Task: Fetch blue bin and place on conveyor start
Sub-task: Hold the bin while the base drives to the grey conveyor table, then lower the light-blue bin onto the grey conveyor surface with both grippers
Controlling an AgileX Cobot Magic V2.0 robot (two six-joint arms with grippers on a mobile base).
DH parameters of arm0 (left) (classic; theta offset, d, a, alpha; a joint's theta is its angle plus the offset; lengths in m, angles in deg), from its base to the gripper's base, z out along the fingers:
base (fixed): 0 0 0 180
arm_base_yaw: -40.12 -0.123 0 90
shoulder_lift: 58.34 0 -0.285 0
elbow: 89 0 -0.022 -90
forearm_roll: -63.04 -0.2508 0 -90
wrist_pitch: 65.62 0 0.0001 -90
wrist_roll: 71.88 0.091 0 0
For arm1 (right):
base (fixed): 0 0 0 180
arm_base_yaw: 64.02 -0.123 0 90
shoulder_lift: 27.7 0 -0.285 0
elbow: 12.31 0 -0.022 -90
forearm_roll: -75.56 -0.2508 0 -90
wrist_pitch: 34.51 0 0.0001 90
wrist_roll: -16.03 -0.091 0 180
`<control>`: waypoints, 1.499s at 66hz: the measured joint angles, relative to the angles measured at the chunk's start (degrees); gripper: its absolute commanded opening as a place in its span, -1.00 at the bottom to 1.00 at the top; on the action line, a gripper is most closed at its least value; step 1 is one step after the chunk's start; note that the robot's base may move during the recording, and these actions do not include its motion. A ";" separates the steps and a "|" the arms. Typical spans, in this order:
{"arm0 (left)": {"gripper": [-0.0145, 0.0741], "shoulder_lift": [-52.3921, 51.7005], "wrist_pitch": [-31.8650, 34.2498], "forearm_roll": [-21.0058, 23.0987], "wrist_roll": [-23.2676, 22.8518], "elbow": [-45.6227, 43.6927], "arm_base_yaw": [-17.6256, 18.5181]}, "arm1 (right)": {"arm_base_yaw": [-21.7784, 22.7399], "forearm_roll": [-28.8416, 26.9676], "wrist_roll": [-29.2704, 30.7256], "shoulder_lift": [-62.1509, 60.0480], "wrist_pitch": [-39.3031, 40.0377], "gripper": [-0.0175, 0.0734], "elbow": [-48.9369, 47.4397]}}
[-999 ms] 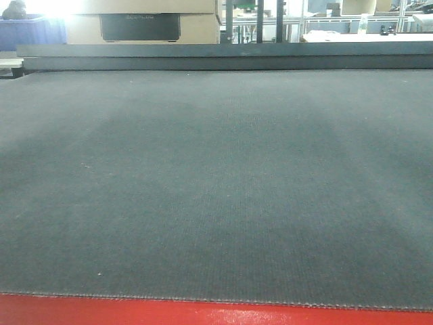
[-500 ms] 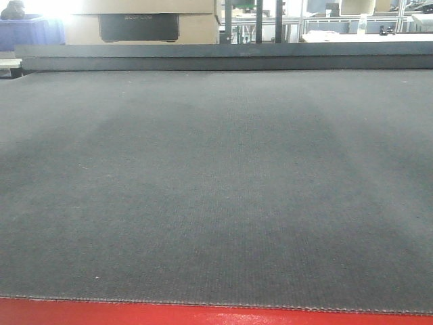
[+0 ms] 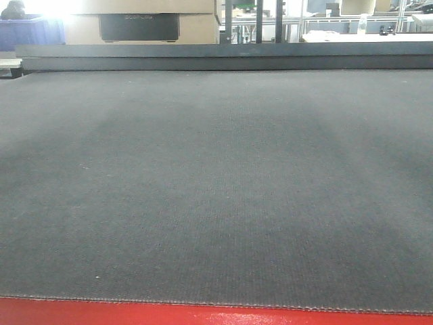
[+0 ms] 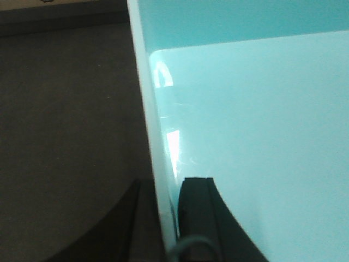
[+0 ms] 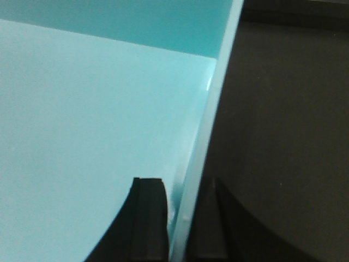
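The blue bin (image 4: pixel 262 136) is a pale turquoise tub, seen from inside in both wrist views. My left gripper (image 4: pixel 163 188) is shut on its left wall, one finger inside and one outside. My right gripper (image 5: pixel 182 188) is shut on the right wall of the blue bin (image 5: pixel 82 109) in the same way. Dark belt shows beside the tub in each wrist view (image 4: pixel 71 120) (image 5: pixel 283 120). In the front view the conveyor start (image 3: pixel 216 183) fills the frame, with its red strip (image 3: pixel 203 313) along the near edge. The bin and both grippers are out of that view.
A dark rail (image 3: pixel 223 56) crosses the belt's far end. Behind it stand a cardboard box (image 3: pixel 142 24), a dark blue crate (image 3: pixel 30 32) at far left and metal frames (image 3: pixel 257 20) with tables.
The front view has shifted a little: the red strip sits slightly lower in frame than one second ago. Over the last half second nothing has visibly moved.
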 measured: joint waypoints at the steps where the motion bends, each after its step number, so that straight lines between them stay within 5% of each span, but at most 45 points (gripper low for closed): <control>1: -0.92 0.00 0.13 0.00 0.00 0.00 0.00 | 0.00 0.00 0.00 0.00 0.05 -0.95 0.00; 28: -0.92 -0.04 -0.16 1.57 0.00 1.54 0.00 | 0.00 -0.20 0.00 0.36 -1.88 -0.95 0.00; 51: -0.92 -0.13 9.02 4.16 -1.12 19.99 -0.23 | 0.21 0.61 0.21 7.65 -9.66 -0.95 2.86; 64: -0.92 0.81 19.91 5.56 -1.53 30.59 -0.95 | 0.34 0.74 0.21 10.52 -3.60 -0.95 13.34; 84: -0.92 8.46 22.17 7.54 -1.53 32.08 -1.19 | 0.56 1.39 0.09 12.71 7.22 -0.94 24.60; 92: -0.75 11.32 22.45 8.74 -1.53 32.08 -1.29 | 0.69 2.25 0.09 14.20 8.10 -0.67 24.98; 99: -0.27 12.66 22.70 9.44 -1.43 32.08 -1.48 | 0.82 2.52 0.39 15.17 8.63 -0.15 24.98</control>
